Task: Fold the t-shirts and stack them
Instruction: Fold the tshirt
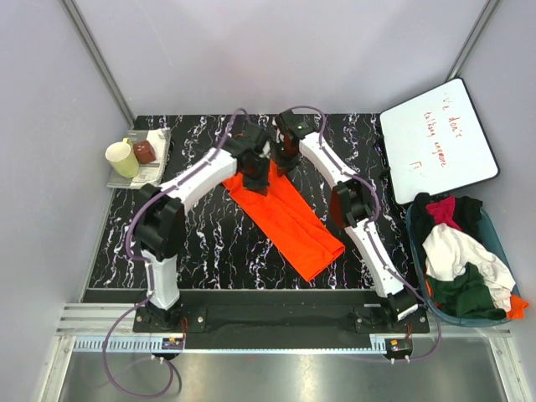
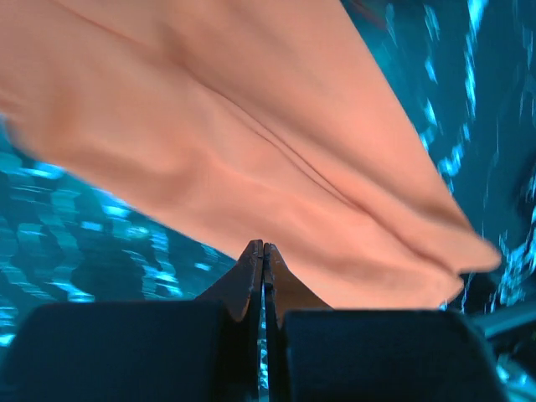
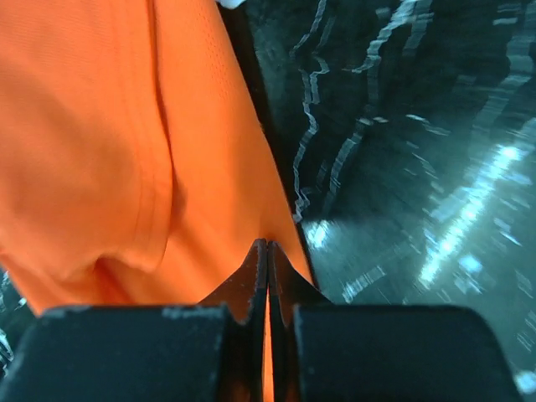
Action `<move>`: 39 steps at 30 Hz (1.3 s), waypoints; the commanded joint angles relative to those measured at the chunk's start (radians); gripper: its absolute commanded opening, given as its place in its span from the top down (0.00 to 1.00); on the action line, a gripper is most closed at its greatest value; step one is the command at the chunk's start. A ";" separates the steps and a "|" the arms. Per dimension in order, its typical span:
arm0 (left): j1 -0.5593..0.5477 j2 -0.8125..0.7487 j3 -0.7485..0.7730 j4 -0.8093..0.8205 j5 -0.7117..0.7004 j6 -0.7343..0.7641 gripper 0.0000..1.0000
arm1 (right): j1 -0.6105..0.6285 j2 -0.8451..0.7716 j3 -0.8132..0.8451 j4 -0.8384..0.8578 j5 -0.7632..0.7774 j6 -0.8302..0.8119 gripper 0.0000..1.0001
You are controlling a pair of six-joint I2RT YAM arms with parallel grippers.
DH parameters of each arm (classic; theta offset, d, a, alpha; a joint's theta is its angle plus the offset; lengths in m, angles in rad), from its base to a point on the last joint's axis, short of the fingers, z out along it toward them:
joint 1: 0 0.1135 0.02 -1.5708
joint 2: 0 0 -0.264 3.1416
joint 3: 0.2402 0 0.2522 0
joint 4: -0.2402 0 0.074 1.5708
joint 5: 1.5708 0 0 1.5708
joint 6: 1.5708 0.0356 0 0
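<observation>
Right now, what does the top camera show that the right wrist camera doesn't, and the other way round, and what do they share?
Only the top view: the whole orange t-shirt stretched out as a long folded strip, the basket of other t-shirts at the right, the whiteboard, and a yellow cup at far left. Only the right wrist view: the right gripper shut on the orange fabric's edge, close up, with orange showing between its fingers. Both: the orange t-shirt and the black marbled table.
</observation>
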 commanded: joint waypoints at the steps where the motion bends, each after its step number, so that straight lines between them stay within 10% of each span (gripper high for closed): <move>1: -0.101 0.040 -0.031 0.030 0.042 -0.054 1.00 | 0.028 0.019 0.046 0.099 -0.073 0.019 1.00; 25: -0.229 0.048 -0.387 0.018 -0.016 -0.094 1.00 | -0.007 -0.074 -0.220 0.133 0.119 -0.002 1.00; 39: -0.013 -0.019 -0.350 -0.092 -0.241 0.103 1.00 | -0.036 -0.249 -0.457 0.103 0.298 -0.032 1.00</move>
